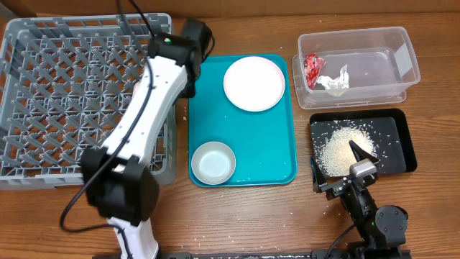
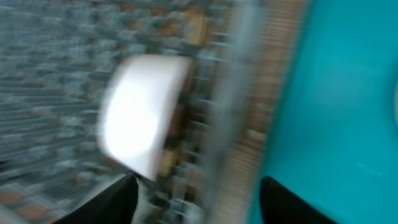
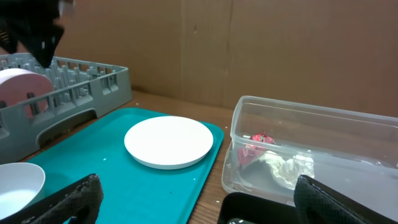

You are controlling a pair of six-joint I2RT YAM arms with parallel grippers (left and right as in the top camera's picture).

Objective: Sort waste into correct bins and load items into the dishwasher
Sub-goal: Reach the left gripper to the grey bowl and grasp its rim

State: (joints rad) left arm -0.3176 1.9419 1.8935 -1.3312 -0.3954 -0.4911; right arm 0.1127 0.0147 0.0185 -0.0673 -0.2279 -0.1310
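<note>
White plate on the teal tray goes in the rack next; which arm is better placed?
Left. The left gripper hangs at the dish rack's edge bordering the teal tray, fingers apart, near the white plate. The right gripper is by the black tray, farther from both.

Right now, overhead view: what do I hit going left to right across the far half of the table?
grey dish rack → large white plate → red wrapper → white tissue
</note>
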